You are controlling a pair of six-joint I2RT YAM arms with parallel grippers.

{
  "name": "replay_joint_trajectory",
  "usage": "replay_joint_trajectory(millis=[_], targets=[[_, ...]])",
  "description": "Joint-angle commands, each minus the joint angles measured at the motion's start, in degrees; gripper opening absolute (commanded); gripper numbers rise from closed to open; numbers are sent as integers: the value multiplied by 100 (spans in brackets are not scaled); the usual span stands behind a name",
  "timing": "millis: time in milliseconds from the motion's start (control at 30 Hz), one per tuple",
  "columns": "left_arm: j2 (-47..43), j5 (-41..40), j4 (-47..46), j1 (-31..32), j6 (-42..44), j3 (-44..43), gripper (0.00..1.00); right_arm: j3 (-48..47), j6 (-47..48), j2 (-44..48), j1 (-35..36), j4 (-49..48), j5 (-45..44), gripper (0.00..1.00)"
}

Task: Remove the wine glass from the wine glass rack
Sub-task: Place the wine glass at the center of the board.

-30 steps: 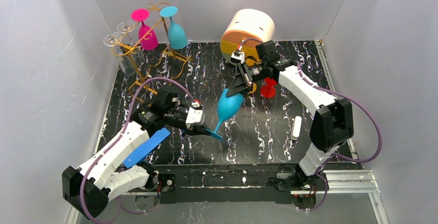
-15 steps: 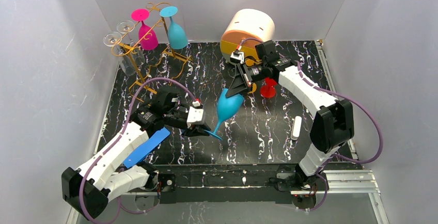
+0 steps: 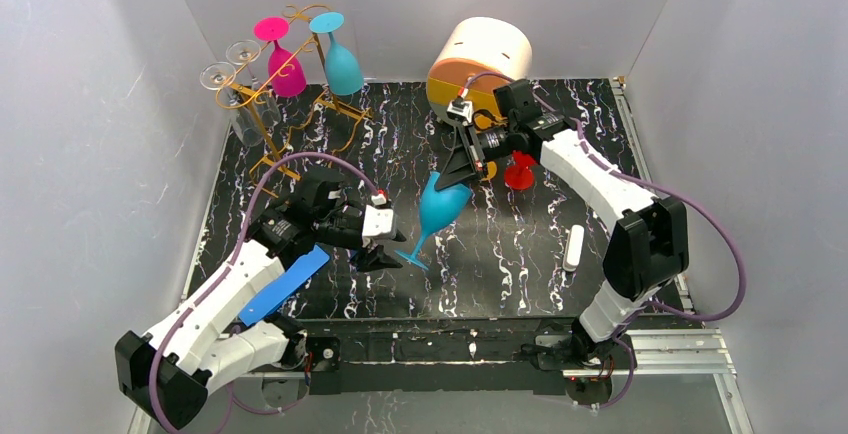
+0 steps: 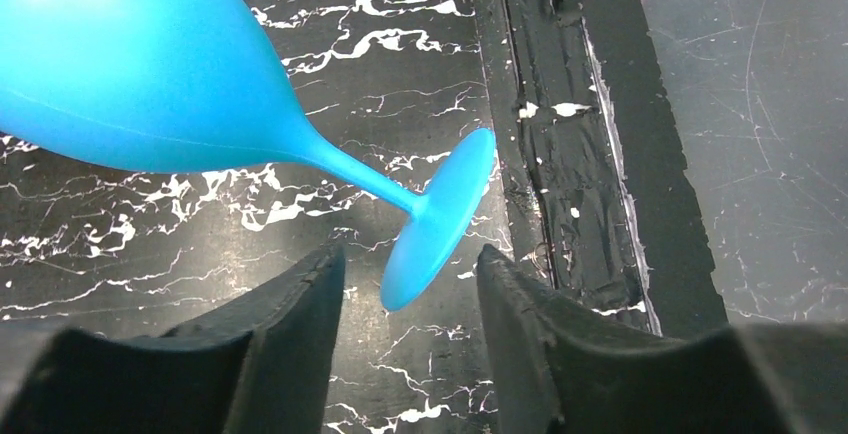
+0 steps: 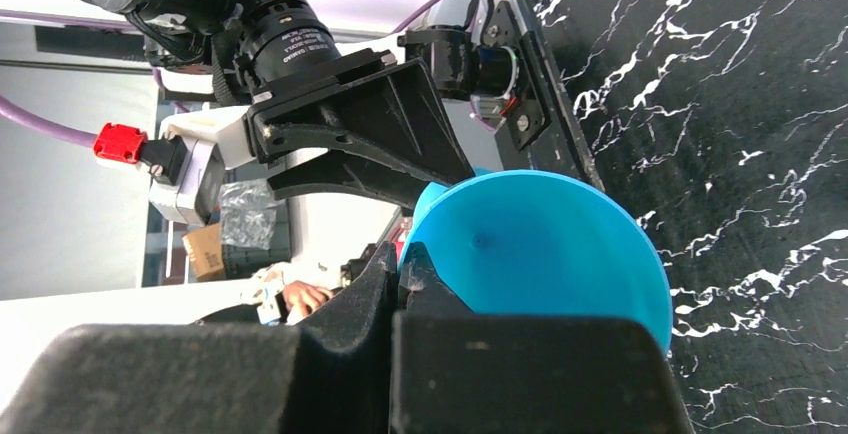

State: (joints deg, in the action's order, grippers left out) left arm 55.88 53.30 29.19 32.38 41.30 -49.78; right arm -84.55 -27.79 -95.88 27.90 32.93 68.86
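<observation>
Wine glass (image 3: 441, 208) mid-table, tilted, well apart from wine glass rack (image 3: 262, 126) at far left; rim clamped in right gripper (image 3: 462, 174). Left gripper (image 3: 386, 252) spread wide, 2 fingers (image 4: 290, 324) flanking glass foot, not touching.

Your top camera overlooks the whole desk (image 3: 520, 254); both wrist cameras sit close, sharing the blue wine glass (image 3: 440, 206).
</observation>
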Motion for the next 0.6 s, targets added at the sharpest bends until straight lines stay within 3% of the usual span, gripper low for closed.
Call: replay_joint_trajectory(millis=[0, 200, 367, 567], targets=[[-191, -124, 78, -21, -206, -149, 56, 28, 133, 416, 22, -69, -308, 1], [-232, -202, 74, -21, -829, -179, 97, 79, 170, 570, 10, -8, -941, 1], [-444, -822, -285, -22, -1469, -82, 98, 87, 363, 774, 22, 259, -2076, 1], [-1191, -3690, -2340, -21, -3609, 719, 98, 401, 424, 1192, 22, 79, -4464, 1]])
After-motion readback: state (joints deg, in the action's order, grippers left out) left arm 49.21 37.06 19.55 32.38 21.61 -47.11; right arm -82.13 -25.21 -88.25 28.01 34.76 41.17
